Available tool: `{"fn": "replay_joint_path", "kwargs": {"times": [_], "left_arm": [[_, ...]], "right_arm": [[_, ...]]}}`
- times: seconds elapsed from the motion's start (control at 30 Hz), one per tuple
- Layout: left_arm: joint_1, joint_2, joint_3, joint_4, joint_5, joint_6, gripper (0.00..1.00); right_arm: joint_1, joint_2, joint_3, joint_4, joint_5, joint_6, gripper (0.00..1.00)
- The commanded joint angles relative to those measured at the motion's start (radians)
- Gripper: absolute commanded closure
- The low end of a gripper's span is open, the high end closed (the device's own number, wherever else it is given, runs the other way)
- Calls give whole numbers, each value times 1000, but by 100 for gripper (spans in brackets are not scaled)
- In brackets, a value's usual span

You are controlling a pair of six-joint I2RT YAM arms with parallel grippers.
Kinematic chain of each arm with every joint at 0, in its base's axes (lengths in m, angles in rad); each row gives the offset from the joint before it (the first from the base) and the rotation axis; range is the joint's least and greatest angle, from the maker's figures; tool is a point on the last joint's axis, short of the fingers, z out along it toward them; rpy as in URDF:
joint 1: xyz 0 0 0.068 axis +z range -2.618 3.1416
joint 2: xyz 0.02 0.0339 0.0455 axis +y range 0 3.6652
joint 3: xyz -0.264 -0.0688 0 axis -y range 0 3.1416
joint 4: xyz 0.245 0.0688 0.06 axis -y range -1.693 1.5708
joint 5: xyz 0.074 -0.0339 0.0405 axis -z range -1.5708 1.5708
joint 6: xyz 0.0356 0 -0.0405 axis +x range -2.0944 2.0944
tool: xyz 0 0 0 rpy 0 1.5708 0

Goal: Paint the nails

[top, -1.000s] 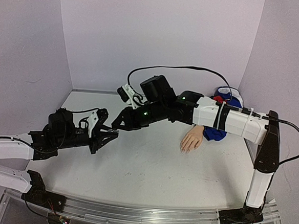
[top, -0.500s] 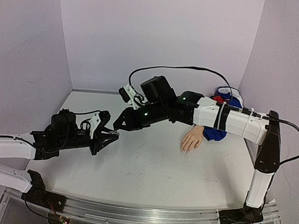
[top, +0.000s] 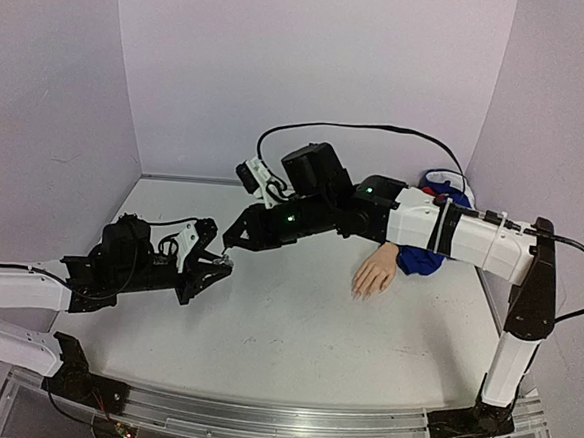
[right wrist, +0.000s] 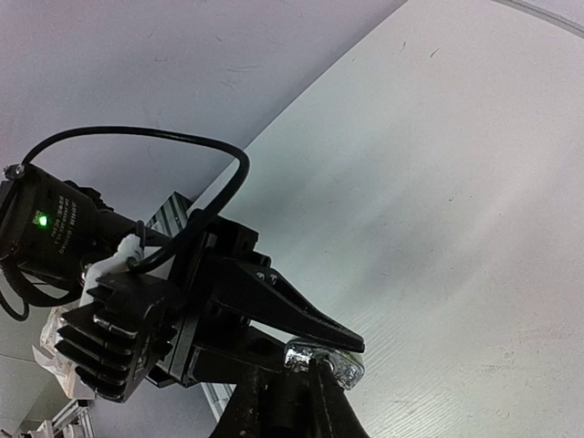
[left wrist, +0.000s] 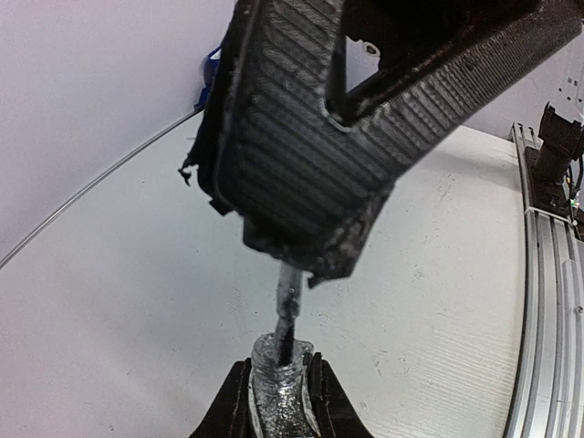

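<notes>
Glass bottle (left wrist: 278, 376), small and clear, is clamped between the fingers of the left pincer (left wrist: 278, 415), left of centre over the white bench (top: 293, 349). Right pincer (left wrist: 306, 251) sits directly above it, closed on the top of a brush (left wrist: 286, 315) whose thin stem drops from the fingertips into the bottle neck. Nails (top: 361, 294) are on the pale mannequin hand (top: 377, 272) lying on the bench at the right, fingertips toward the near edge, blue sleeve (top: 421, 262) behind it under the right arm, well apart from both pincers.
</notes>
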Motion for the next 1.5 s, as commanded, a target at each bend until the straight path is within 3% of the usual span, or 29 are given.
{"fn": "replay_joint_path", "kwargs": {"times": [0.0,0.27,0.43,0.57,0.73,0.9,1.23,1.47], "left_arm": [[3,-7,40,20,-3,2,100],[3,-3,30,20,-15,-2,100],[3,-13,25,20,-48,-26,100],[4,-40,29,20,-102,-79,100],[4,-60,67,20,-117,-201,100],[5,-73,137,8,-98,-232,100],[7,-43,305,-77,-54,-193,100],[13,-14,348,-84,-59,-130,100]], "right_arm": [[4,-58,-11,30,16,-6,100],[2,-101,-41,68,42,-4,100],[-36,-188,-142,130,5,8,100],[-128,-299,-290,190,-75,-12,100],[-318,-433,-514,215,-199,-139,100],[-457,-520,-688,210,-265,-308,100],[-658,-490,-840,187,-319,-364,100],[-670,-379,-840,178,-268,-407,100]]}}
